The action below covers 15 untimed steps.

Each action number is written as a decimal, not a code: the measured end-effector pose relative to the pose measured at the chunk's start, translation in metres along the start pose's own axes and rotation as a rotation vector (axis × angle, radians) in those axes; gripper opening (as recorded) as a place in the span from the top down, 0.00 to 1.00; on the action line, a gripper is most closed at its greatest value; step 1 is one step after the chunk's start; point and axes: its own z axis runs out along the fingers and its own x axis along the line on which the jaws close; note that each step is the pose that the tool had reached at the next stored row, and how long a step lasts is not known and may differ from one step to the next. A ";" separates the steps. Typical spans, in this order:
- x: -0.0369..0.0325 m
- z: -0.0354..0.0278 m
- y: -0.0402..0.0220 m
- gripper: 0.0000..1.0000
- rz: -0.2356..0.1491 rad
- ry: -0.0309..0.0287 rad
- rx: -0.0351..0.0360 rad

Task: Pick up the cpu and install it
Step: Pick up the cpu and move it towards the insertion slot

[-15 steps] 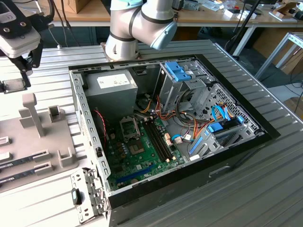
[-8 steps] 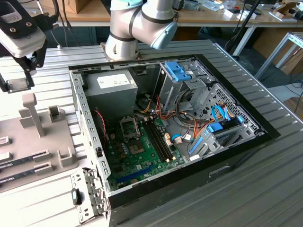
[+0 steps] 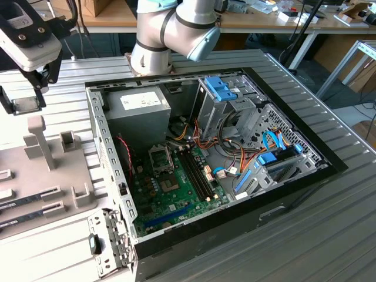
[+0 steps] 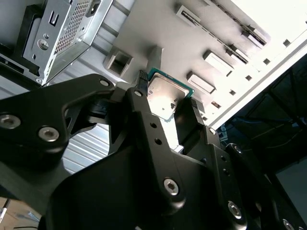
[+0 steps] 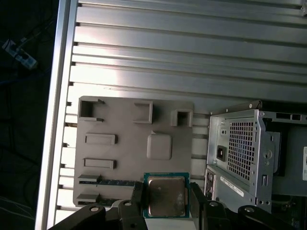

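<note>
The hand (image 5: 166, 197) pinches the cpu (image 5: 166, 194) by two opposite edges, holding it in open air above the grey tray (image 5: 120, 153) on the ribbed counter (image 5: 168, 57). The open computer case (image 5: 240, 143) stands just beside the tray's edge.

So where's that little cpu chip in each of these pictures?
Exterior view: the cpu is held in the gripper at the exterior view's upper left, above the grey parts tray.
First wrist view: the cpu is clamped between the black fingers, over the tray.
Second wrist view: the cpu is clamped likewise, with the tray behind it.
Shared landmark: the grey parts tray.
</note>
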 end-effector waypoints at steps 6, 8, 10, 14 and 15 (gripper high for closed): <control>-0.0016 0.0001 -0.0001 0.53 0.000 0.0000 0.0000; -0.0020 0.0001 -0.0002 0.53 0.000 -0.0001 -0.0001; -0.0027 0.0001 -0.0002 0.53 0.000 0.0000 0.0000; -0.0032 0.0002 -0.0003 0.53 0.000 0.0000 0.0000; -0.0035 0.0002 -0.0003 0.53 0.000 0.0000 0.0000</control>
